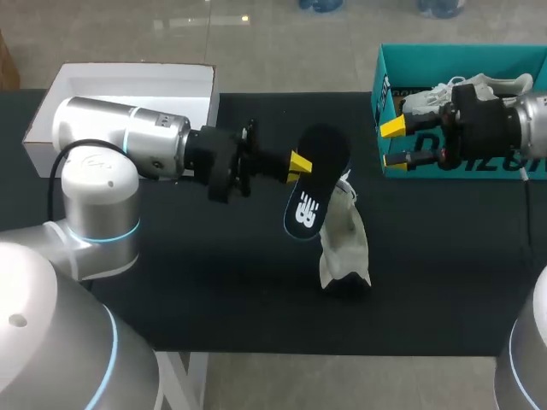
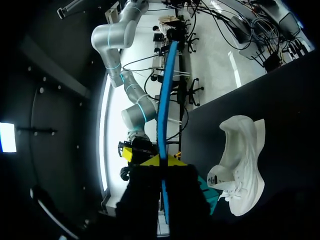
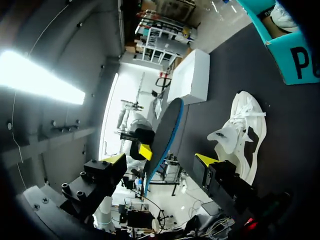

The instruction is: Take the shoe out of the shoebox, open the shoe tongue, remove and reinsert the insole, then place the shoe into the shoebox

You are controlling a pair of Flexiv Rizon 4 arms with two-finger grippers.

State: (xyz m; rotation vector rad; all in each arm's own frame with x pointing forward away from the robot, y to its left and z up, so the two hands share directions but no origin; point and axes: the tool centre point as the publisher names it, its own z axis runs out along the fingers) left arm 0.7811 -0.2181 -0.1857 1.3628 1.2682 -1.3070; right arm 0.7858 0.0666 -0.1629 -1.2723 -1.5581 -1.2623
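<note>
While the left end effector [image 1: 298, 163] clamps the black foam insole [image 1: 316, 184], the open-fingered right end effector [image 1: 393, 143] should steady the white lace-up shoe [image 1: 344, 248].

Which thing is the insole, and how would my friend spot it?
Look at the middle of the black table, where the left gripper is. The insole is the flat, foot-shaped black piece pinched in its yellow tips, next to the white shoe. Unlike the puffy shoe, it is thin, dark and has a white mark.
</note>
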